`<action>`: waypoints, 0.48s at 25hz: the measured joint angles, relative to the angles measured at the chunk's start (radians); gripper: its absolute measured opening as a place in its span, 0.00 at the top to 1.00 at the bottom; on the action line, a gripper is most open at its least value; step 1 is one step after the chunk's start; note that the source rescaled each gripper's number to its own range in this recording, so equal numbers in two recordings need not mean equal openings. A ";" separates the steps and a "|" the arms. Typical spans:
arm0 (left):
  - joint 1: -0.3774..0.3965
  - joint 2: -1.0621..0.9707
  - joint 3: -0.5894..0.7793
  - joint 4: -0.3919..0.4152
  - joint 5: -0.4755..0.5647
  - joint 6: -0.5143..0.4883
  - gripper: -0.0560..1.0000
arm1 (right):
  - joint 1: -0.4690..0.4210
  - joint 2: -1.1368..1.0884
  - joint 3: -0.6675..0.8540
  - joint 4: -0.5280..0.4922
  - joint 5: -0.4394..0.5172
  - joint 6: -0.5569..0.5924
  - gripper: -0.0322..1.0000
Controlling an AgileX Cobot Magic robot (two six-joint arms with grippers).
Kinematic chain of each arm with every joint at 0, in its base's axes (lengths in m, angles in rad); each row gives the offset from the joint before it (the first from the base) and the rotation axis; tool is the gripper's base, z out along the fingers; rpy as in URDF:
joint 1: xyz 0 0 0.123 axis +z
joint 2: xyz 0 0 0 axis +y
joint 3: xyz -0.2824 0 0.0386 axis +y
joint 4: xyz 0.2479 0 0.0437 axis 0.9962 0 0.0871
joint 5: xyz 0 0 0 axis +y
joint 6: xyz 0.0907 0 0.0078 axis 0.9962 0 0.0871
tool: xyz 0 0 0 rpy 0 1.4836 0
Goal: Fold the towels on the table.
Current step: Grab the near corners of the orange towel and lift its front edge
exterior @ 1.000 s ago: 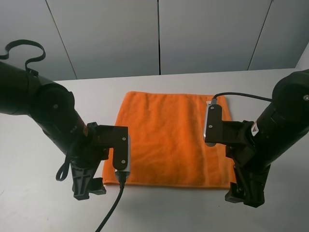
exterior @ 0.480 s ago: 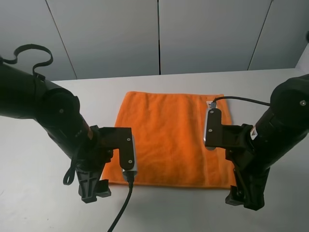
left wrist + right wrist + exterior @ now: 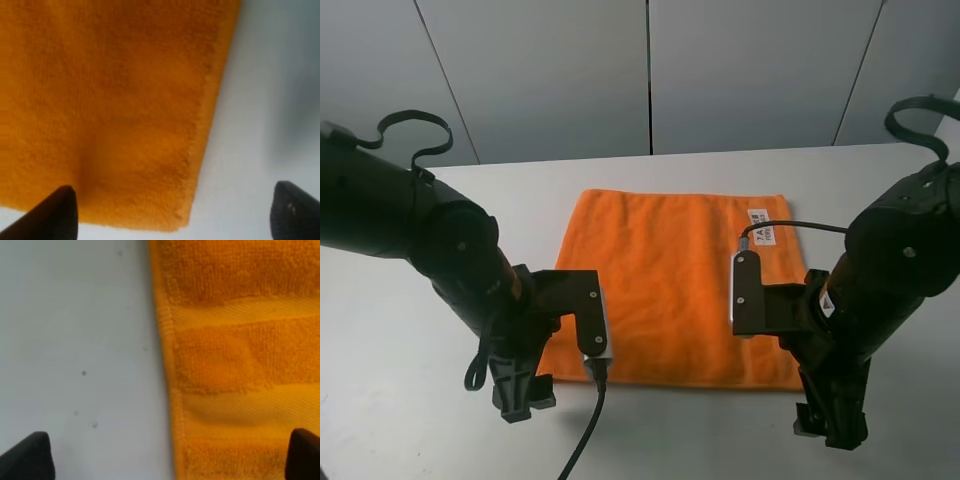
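Towel (image 3: pixel 665 285) label (image 3: pixel 760 228) — print illegible — high view only.

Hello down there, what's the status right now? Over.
Left fingers and right fingers open, empty. Orange towel flat, unfolded, on white table; fingers at its near corners. Nothing blocking.

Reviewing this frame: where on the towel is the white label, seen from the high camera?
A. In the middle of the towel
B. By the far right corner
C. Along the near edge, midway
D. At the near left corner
B: the white label lies flat on the orange towel close to its far right corner, with a cable crossing in front of it.
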 joint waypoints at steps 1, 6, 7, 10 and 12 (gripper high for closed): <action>-0.007 0.000 0.000 0.014 -0.002 -0.008 0.01 | 0.000 0.000 0.005 -0.005 -0.008 0.004 0.00; -0.019 0.000 0.000 0.026 -0.012 -0.028 0.01 | 0.000 0.000 0.027 -0.018 -0.032 0.011 0.00; -0.019 0.000 0.000 0.026 -0.014 -0.026 0.01 | 0.000 0.000 0.028 -0.029 -0.036 0.011 0.00; -0.019 0.000 0.000 0.025 -0.016 -0.010 0.01 | 0.000 0.000 0.028 -0.054 -0.045 0.020 0.00; -0.021 0.000 0.000 0.029 -0.016 -0.008 0.01 | 0.000 0.000 0.029 -0.058 -0.054 0.024 0.00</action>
